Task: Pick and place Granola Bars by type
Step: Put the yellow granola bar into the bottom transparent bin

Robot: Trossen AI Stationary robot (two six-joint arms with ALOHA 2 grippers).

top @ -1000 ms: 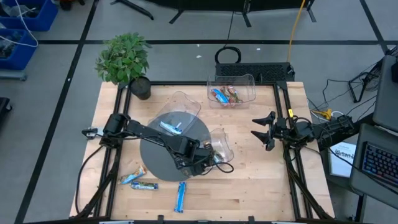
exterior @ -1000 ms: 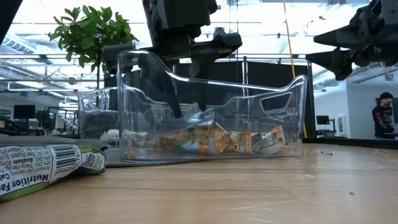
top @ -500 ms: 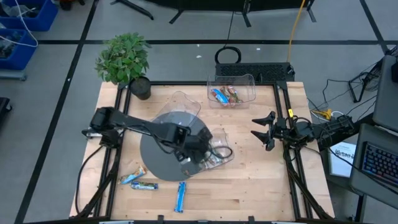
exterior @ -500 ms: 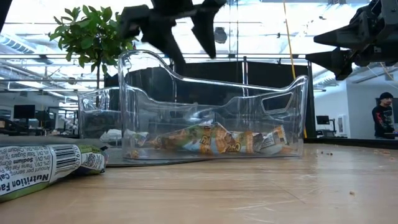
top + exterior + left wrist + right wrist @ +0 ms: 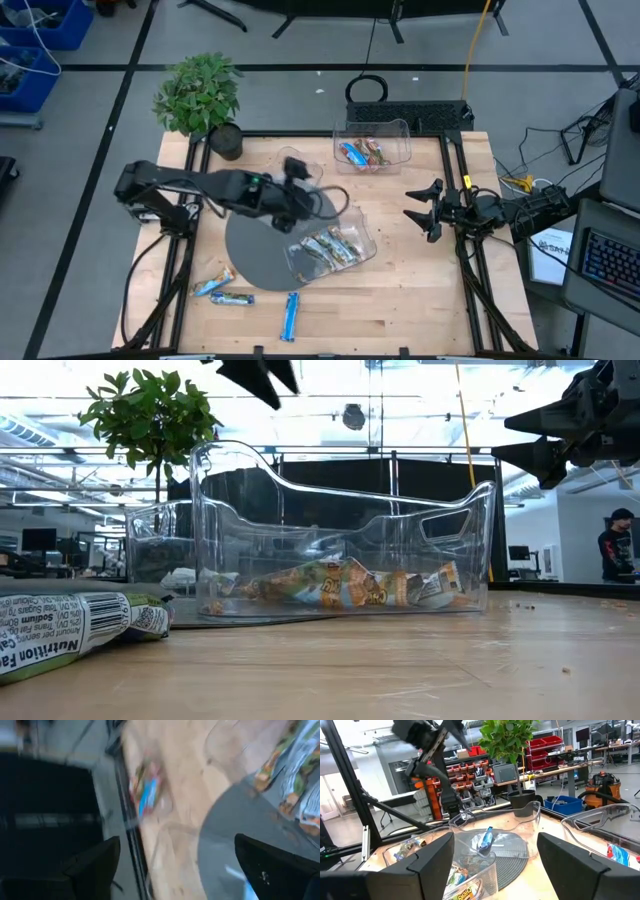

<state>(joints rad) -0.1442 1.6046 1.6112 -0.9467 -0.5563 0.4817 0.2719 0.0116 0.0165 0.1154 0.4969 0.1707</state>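
Several tan-gold Granola Bars (image 5: 330, 248) lie flat in a clear bin (image 5: 340, 530) at the table's middle, partly on a round grey mat (image 5: 255, 255). My left gripper (image 5: 300, 188) hangs open, high above the mat and to the far left of that bin; only its fingertips (image 5: 262, 374) show in the low view. The blue and reddish bars (image 5: 360, 152) lie in a far bin (image 5: 395, 135). A blue bar (image 5: 485, 840) lies in a third bin. Three loose bars (image 5: 232, 298) rest on the table's near left. My right gripper (image 5: 424, 210) waits open at the right.
A potted plant (image 5: 200, 95) stands at the far left corner. One loose blue bar (image 5: 291, 315) lies near the front edge, and a wrapper (image 5: 70, 630) sits close to the low camera. Bare wood lies between the middle bin and my right gripper.
My left gripper has risen out of the middle bin and drawn back toward the table's far left, rolling as it went, and its fingers have opened wide. The tan-gold bars stay lying in the bin.
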